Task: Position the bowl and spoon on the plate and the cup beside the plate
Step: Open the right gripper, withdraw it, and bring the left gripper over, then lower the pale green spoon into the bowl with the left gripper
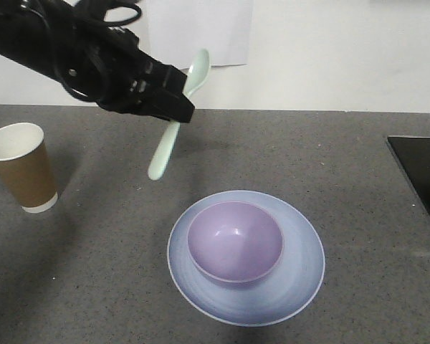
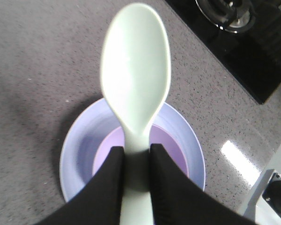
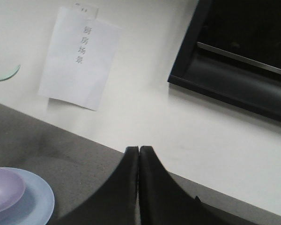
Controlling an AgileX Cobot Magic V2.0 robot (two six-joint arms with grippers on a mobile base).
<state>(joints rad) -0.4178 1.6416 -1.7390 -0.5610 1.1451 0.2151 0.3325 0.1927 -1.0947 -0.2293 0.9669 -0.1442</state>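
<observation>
Gripping spoon [image 1: 178,115] mid-handle in left gripper [image 1: 173,107], tilting it airborne at eleven o'clock from plate [image 1: 301,279], probably lining up over bowl [image 1: 235,241] sitting on it. Keeping right gripper [image 3: 139,154] pressed closed, empty. Leaving cup [image 1: 23,166] at nine o'clock, well apart.

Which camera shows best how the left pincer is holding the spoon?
The left wrist view: the spoon fills it, handle clamped in the left pincer, scoop above the bowl. The front view shows the whole spoon tilted in mid-air, but the grip is hidden. The right wrist view catches only a sliver.
</observation>
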